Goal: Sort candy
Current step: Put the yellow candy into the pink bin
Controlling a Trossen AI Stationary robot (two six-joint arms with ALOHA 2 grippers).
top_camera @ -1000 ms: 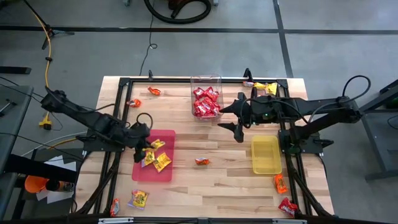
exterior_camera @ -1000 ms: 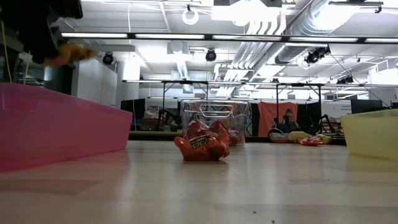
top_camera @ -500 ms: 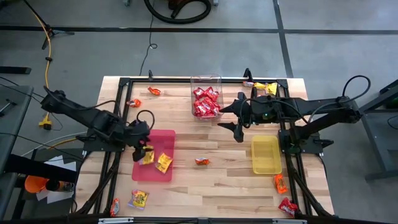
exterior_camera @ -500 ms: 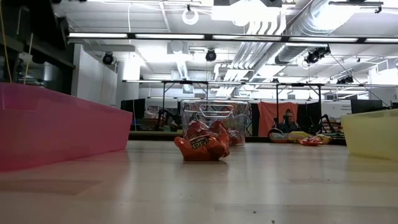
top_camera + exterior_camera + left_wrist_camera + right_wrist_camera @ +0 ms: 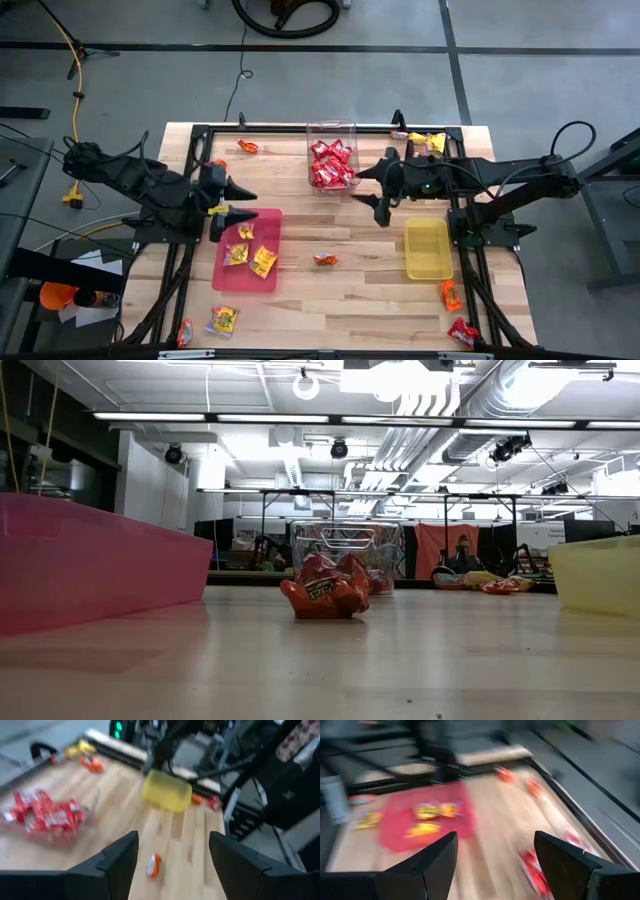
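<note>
Three yellow candy packets (image 5: 245, 231) (image 5: 237, 254) (image 5: 262, 261) lie in the pink tray (image 5: 270, 220). My left gripper (image 5: 241, 201) stands open above the tray's far left corner, raised, with nothing between its fingers (image 5: 173, 840). A clear tub (image 5: 332, 128) at the far middle holds several red candy packets (image 5: 330, 162). My right gripper (image 5: 372, 188) hangs open just right of the tub, empty (image 5: 495, 837). An orange candy (image 5: 325, 259) (image 5: 325, 588) lies on the table between the pink tray and the yellow tray (image 5: 428, 225).
Loose candy lies around the table: orange ones at the far left (image 5: 217, 165) (image 5: 248, 146), a mixed heap at the far right (image 5: 420, 138), orange (image 5: 452, 293) and red (image 5: 462, 332) near the right front, and two more at the left front (image 5: 224, 320) (image 5: 185, 332).
My left gripper has opened and let go of a yellow candy, which now lies in the pink tray. It has then risen and tipped from pointing steeply down to nearly level, drawing back toward the tray's far left corner.
</note>
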